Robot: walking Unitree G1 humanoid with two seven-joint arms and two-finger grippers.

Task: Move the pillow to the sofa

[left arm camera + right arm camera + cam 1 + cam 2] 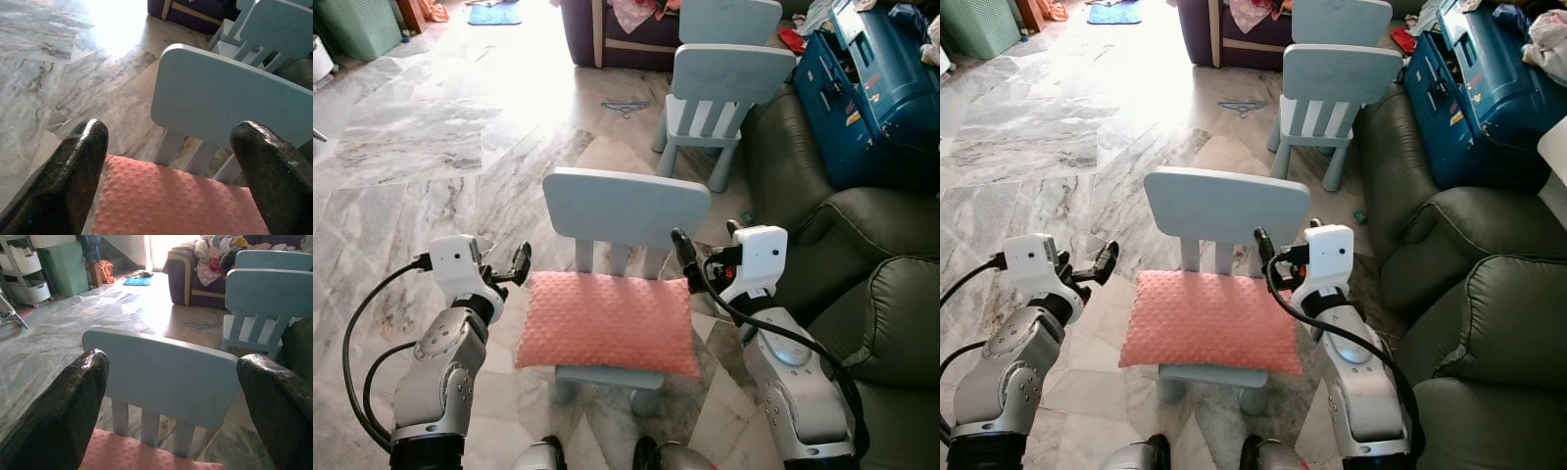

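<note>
Marble floor carries a chair (pixel 625 211) mid-frame, the pillow (pixel 607 321) lying crosswise on its seat. Left claw (pixel 514 266) and right claw (pixel 705 250), both wide, flank its upper corners, equally near; the sofa (pixel 862 294) fills the right.

No legible text anywhere.

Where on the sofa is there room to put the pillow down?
The dark green sofa has bare cushions right beside the right gripper, so that is the free patch. Further along it is crowded: a blue case lies there. The pink pillow covers nearly the whole seat of the pale blue chair, and the left gripper hangs by the pillow's other end.
</note>
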